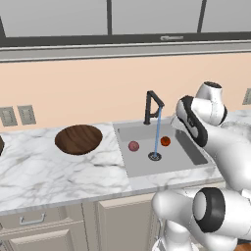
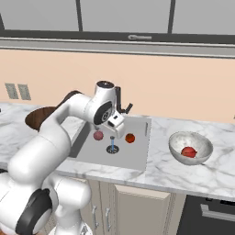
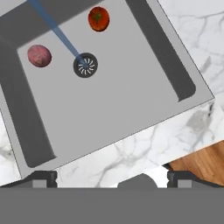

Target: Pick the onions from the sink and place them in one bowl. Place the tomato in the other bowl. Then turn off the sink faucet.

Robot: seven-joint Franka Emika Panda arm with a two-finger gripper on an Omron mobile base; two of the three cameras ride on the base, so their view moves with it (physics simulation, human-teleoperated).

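Note:
Water [image 1: 158,131] runs from the black sink faucet [image 1: 152,105] into the drain [image 3: 85,65] of the grey sink [image 1: 147,164]. In the basin lie a mauve-pink onion [image 3: 39,56] [image 1: 133,145] [image 2: 97,135] and the orange-red tomato [image 3: 99,18] [image 1: 165,141] [image 2: 130,137]. A deep red onion [image 2: 188,151] rests in the pale grey-white bowl [image 2: 197,137] right of the sink. The wooden bowl [image 1: 78,138] stands empty to the left. My gripper [image 3: 113,177] [image 2: 118,130] hovers above the sink's front part, open, with nothing between its fingers.
Marble counter [image 1: 44,171] runs on both sides of the sink. Two wall outlets [image 1: 17,115] sit at the back left. Cabinet fronts [image 1: 117,220] lie below the counter edge. My arm hides part of the wooden bowl [image 2: 36,117] in the right base view.

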